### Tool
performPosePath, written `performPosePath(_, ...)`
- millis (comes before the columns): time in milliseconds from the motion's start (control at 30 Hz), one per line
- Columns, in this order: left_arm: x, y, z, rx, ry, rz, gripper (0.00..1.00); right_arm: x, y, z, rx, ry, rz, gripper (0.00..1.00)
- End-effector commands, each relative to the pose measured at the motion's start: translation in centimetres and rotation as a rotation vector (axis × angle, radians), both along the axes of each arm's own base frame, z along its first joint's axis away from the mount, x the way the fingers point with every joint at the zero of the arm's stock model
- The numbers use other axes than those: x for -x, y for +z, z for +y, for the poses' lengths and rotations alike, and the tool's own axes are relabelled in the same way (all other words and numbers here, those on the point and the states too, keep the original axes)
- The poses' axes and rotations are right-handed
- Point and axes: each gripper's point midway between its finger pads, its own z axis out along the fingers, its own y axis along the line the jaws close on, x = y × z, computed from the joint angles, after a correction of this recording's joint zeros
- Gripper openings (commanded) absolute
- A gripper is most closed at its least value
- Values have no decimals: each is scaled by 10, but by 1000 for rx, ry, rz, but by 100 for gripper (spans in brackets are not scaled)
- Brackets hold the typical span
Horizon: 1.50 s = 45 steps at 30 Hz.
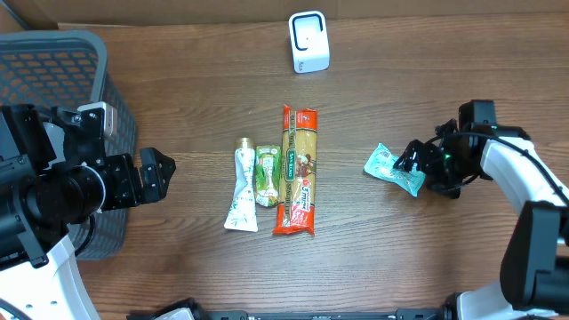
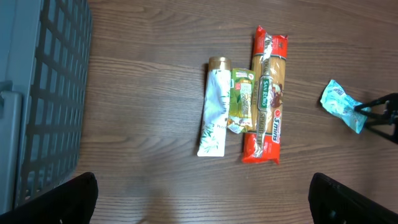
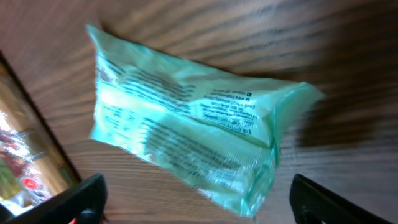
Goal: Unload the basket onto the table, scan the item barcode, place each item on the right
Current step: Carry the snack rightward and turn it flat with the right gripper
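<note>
A teal plastic packet (image 1: 387, 166) (image 3: 186, 124) lies flat on the wooden table at the right, printed side up. My right gripper (image 1: 414, 170) (image 3: 199, 205) is open at the packet's right end. Its two fingers stand wide on either side of the packet's corner without pinching it. In the left wrist view the packet (image 2: 339, 102) shows far right with the right gripper's fingertips (image 2: 373, 115) at its edge. A white scanner (image 1: 308, 42) stands at the back centre. My left gripper (image 1: 153, 176) (image 2: 202, 205) is open over bare table by the basket, holding nothing.
In the table's middle lie a white tube (image 1: 242, 187) (image 2: 214, 112), a small green packet (image 1: 266, 175) (image 2: 241, 99) and a long spaghetti pack (image 1: 297, 171) (image 2: 267, 93), side by side. A grey mesh basket (image 1: 53, 53) (image 2: 37, 93) stands at the far left.
</note>
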Motion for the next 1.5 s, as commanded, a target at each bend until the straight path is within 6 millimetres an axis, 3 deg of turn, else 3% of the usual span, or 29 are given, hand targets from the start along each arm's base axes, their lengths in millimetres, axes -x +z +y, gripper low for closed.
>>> performPosePath(0, -1, -1, 1, -3, -1, 2, 100, 8, -12, 5, -38, 10, 23, 88)
performPosePath(133, -1, -1, 1, -3, -1, 2, 100, 7, -19, 5, -39, 11, 8, 74)
performPosePath(333, -1, -1, 1, -3, -1, 2, 100, -16, -27, 3, -32, -29, -104, 73)
performPosePath(533, -1, -1, 1, -3, -1, 2, 100, -12, -41, 6, -53, -72, -117, 67)
performPosePath(567, -1, -1, 1, -3, -1, 2, 100, -10, -43, 7, -57, -74, -116, 62)
performPosePath(667, -1, -1, 1, -3, -1, 2, 100, -6, -48, 7, -59, -93, -112, 15)
performPosePath(733, -1, -1, 1, -3, -1, 2, 100, -7, -48, 11, -86, -99, -121, 4)
performPosePath(967, -1, -1, 1, -3, -1, 2, 100, -17, -19, 42, -311, -41, -193, 4)
performPosePath(1167, -1, -1, 1, -3, -1, 2, 99, -21, 6, 45, -334, -17, -174, 4)
performPosePath(1467, -1, -1, 1, -3, -1, 2, 100, -21, 82, 45, -316, 138, -184, 4)
